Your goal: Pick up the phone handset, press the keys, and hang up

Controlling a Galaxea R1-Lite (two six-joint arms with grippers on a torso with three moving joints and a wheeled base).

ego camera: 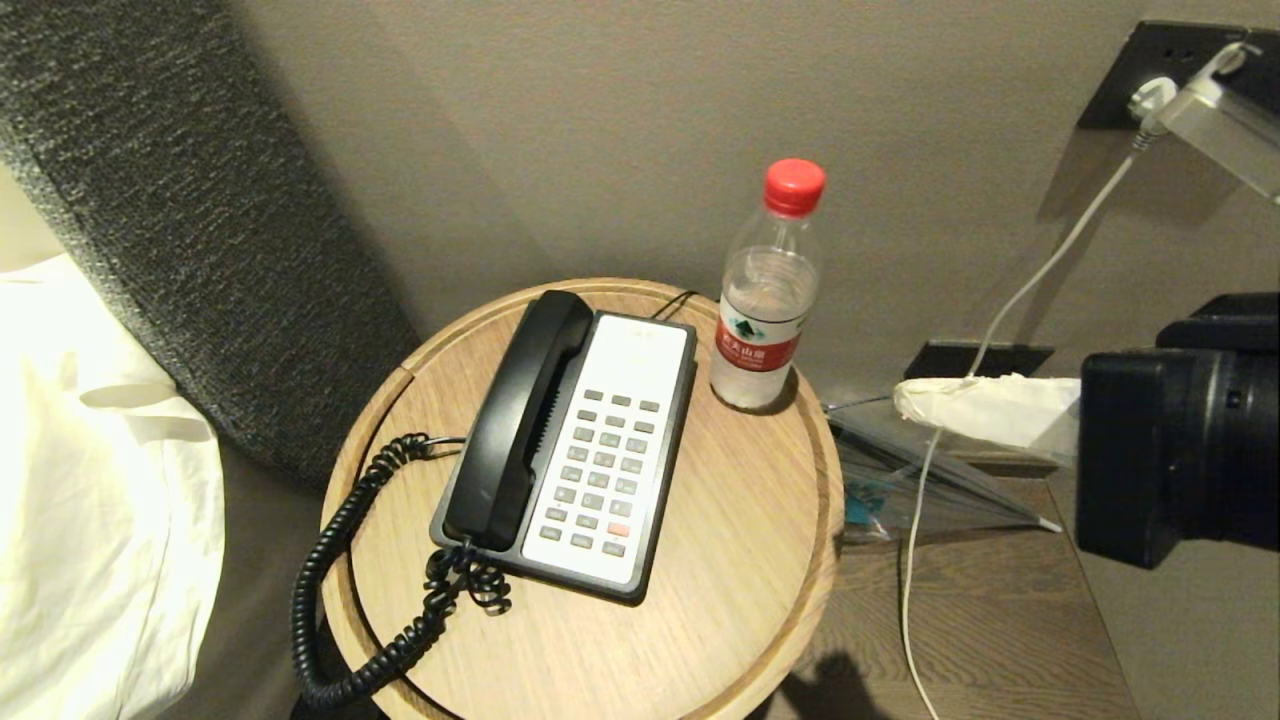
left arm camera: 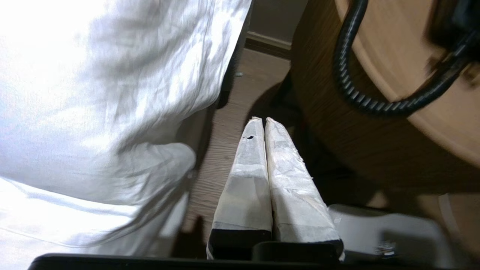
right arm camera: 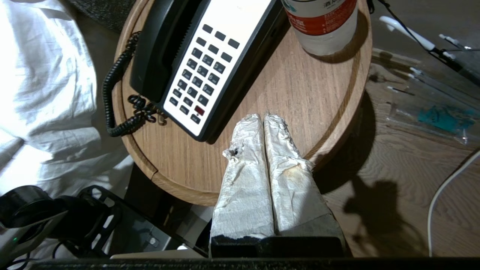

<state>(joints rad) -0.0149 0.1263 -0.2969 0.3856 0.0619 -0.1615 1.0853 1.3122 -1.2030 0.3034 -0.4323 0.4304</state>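
The glossy black phone handset [ego camera: 520,420] [right arm camera: 157,48] lies in the cradle on the left side of the phone base [ego camera: 640,350], beside the white keypad [ego camera: 600,465] [right arm camera: 204,71]. Its black coiled cord [ego camera: 330,570] [left arm camera: 360,97] loops over the edge of the round wooden table [ego camera: 720,580]. My right gripper [ego camera: 903,400] [right arm camera: 262,117] hangs shut and empty off the table's right side, its paper-wrapped fingers short of the phone. My left gripper [left arm camera: 261,120] is shut and empty, low beside the table, between it and the bed.
A water bottle with a red cap [ego camera: 765,300] [right arm camera: 322,26] stands on the table just right of the phone. White bedding [ego camera: 90,480] [left arm camera: 93,93] and a dark headboard [ego camera: 200,200] lie to the left. A white cable [ego camera: 915,560] and a clear plastic umbrella [ego camera: 900,480] lie on the lower wooden surface to the right.
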